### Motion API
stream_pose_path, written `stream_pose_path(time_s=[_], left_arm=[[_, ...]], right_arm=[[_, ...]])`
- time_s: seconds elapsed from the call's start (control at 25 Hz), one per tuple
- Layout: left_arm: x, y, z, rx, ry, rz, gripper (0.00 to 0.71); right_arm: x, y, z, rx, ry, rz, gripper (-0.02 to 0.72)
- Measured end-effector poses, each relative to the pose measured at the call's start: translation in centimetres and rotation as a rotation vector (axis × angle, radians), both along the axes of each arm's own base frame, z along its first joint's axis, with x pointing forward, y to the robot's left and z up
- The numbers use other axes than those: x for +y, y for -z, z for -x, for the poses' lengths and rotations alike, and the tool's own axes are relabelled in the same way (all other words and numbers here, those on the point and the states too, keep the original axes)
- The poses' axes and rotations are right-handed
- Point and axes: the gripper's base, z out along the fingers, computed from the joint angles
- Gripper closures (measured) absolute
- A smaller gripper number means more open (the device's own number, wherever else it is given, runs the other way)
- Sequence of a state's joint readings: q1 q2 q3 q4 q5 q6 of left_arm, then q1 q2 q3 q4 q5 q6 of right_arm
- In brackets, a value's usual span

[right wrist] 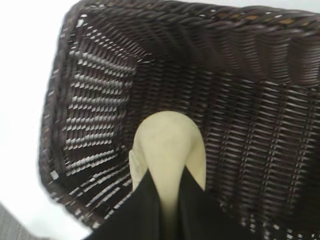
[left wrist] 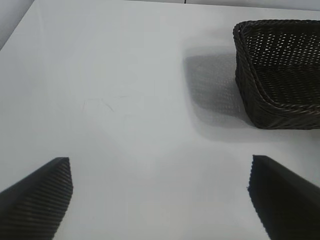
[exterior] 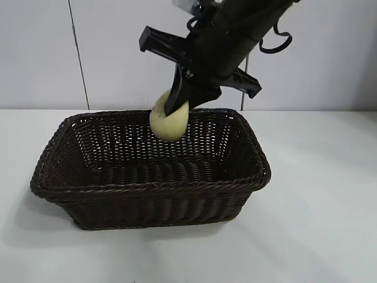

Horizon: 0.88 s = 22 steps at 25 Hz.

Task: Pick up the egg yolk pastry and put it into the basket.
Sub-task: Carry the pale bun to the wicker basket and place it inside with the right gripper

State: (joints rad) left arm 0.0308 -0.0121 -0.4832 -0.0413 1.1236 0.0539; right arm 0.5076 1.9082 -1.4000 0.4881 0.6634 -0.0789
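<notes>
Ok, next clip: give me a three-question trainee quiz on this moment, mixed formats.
1. True or false: the pastry already lies on the floor of the basket.
2. Which gripper holds the pastry? A. left gripper B. right gripper C. neither
3. Fill in: the left gripper's fingers are ____ over bare table, with the basket off to one side.

Key:
1. False. It hangs in the right gripper's pinch, above the basket's interior near the far rim.
2. B.
3. Open.
</notes>
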Motion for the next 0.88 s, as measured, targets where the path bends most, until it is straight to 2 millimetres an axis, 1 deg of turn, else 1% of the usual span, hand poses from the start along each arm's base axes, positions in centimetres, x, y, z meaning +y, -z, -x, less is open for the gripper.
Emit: stream_pose_path(time_s=[0.04,0.16,0.24,0.32,0.4,0.44,0.48,0.56,0.64,0.68,0.76,0.88], left_arm=[[0.0,0.0,0.0,0.0,0.0,0.0,0.022],[0.0,0.0,0.0,0.0,0.0,0.001,0.022],[0.0,0.0,0.0,0.0,0.0,0.001,0.022],[0.0,0.0,0.0,0.0,0.0,0.001,0.022],[0.0,0.0,0.0,0.0,0.0,0.001,0.022],[0.0,0.0,0.0,0.0,0.0,0.001,0.022],[0.0,0.0,0.0,0.0,0.0,0.001,0.022],[0.0,0.0,0.0,0.0,0.0,0.001,0.022],[0.0,0.0,0.0,0.0,0.0,0.001,0.022],[0.0,0.0,0.0,0.0,0.0,0.001,0.022],[0.0,0.0,0.0,0.0,0.0,0.001,0.022],[0.0,0.0,0.0,0.0,0.0,0.001,0.022]], right_arm=[[0.1,0.8,-0.3,0.003,0.007,0.005,0.68],[0.4,3.9,-1.2,0.029,0.03,0.028,0.68],[0.6,5.4,-1.5,0.054,0.04,0.038,0.68],[0.6,6.2,-1.6,0.071,0.046,0.039,0.674],[0.7,6.1,-1.6,0.074,0.051,0.032,0.639],[0.7,6.0,-1.6,0.073,0.053,0.028,0.593],[0.7,6.0,-1.5,0.073,0.053,0.027,0.528],[0.8,6.0,-1.5,0.075,0.053,0.027,0.37],[0.8,6.0,-1.5,0.078,0.052,0.026,0.192],[0.8,6.0,-1.5,0.082,0.05,0.027,0.133],[0.8,6.0,-1.4,0.087,0.048,0.026,0.082],[0.8,5.1,-1.3,0.083,0.043,0.015,0.058]])
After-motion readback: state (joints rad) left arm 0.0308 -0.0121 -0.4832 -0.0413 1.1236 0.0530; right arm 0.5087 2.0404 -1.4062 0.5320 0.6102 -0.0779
